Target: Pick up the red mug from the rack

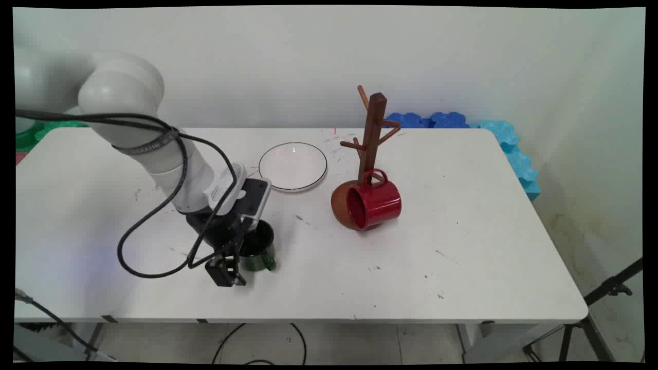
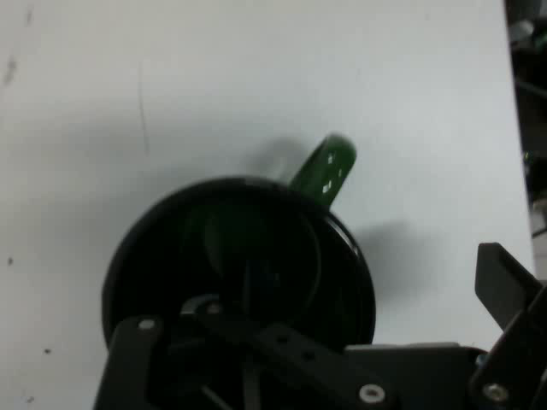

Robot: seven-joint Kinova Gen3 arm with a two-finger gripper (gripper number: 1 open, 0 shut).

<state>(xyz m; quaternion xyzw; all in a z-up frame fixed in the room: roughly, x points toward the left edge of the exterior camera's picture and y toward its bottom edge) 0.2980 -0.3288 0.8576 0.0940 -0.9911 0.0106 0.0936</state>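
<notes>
A dark green mug stands upright on the white table, its handle turned toward the near right. My gripper reaches down over it, open, straddling the mug's wall: one finger is down inside the mug and the other finger stands outside on its near-left side. In the hand view the mug shows its dark inside, with the green handle sticking out at the top. There my gripper has a finger outside at the right, apart from the wall.
A white plate with a black rim lies behind the mug. A brown wooden mug tree stands mid-table, a red mug hanging by its handle from a low branch of the tree. Blue foam pieces line the far right edge. A tripod stands off the right corner.
</notes>
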